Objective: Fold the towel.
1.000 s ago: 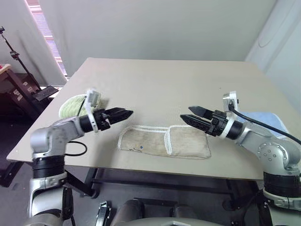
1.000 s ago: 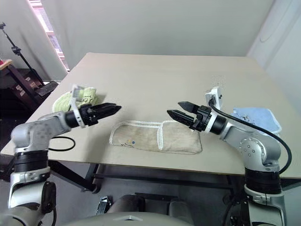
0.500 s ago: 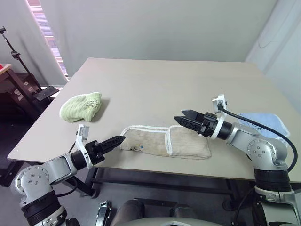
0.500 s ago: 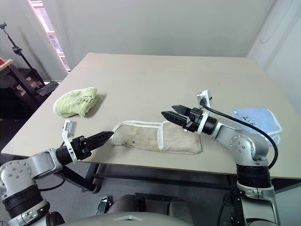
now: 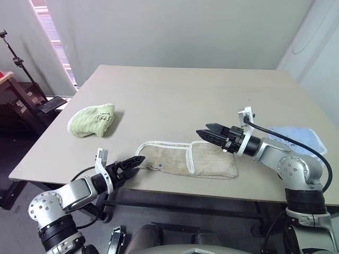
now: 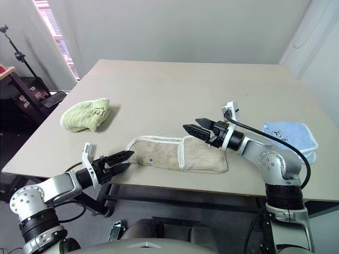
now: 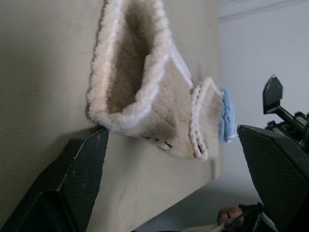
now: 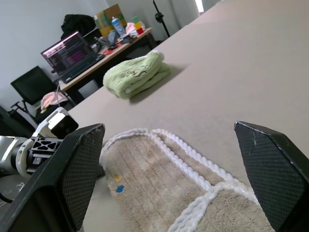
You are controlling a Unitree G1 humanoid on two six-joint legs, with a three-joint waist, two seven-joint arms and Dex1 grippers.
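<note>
Towel (image 5: 185, 159): beige terry w/ white corded edging, lying folded in a long strip near the front edge of the table (image 5: 185, 95), roughly centred between the two arms. One edged flap crosses the strip about mid-length, so the robot's-right half sits as a thicker layer. Small blue mark and a tiny tag show on the left half, close to the left end. In the left wrist view the near end of the towel (image 7: 145, 92) gapes open like a pocket, layers not lying flat together.

Table: big, tan, matte top; takes up most of both eye views.

Light blue cloth (image 6: 290, 133): flat at the table's right edge, behind the right arm, well apart from the towel.

Light green cloth (image 5: 92, 119): bunched in a soft lump on the table's left side, well apart from the towel, nearer the left edge.

Right gripper (image 5: 211, 135): jaws wide, nothing held, hovering just above the towel's right half, pointing toward the robot's left, approx level.

Left gripper (image 5: 132, 163): jaws spread wide, empty, low at the table's front edge, tips just beside the towel's left end; can't tell if touching.

Background in right wrist view: desk w/ open laptop (image 8: 72, 55), box and bottles, black chair.
</note>
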